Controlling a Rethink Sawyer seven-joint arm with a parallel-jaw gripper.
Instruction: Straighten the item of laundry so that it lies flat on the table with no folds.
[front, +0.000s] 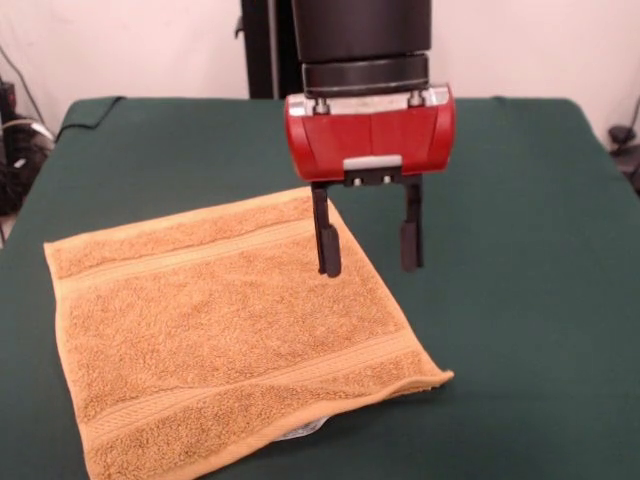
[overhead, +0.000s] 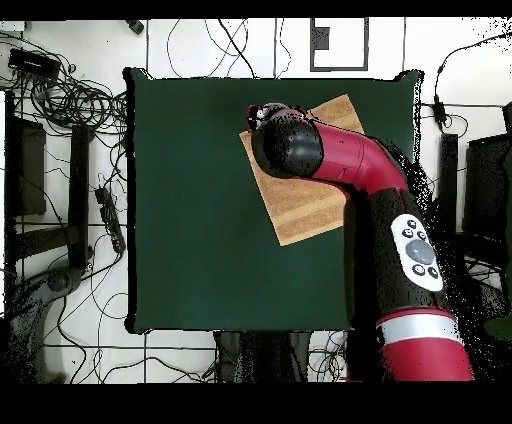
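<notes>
The orange-tan terry towel (front: 220, 335) lies spread on the dark green table (front: 510, 260), nearly flat, with stripe bands near its far and near edges. Its near right corner lifts slightly, and a small white label (front: 300, 432) peeks out from under the near edge. My gripper (front: 366, 252) hangs open and empty high above the towel's near right corner, one finger over the towel and the other over the bare cloth. In the overhead view the towel (overhead: 305, 205) lies at the table's (overhead: 190, 200) upper right, and the arm (overhead: 340, 160) covers most of it and hides the gripper.
Cables and stands lie on the floor around the table (overhead: 60, 100). The robot's pedestal (front: 268, 50) stands behind the table's far edge.
</notes>
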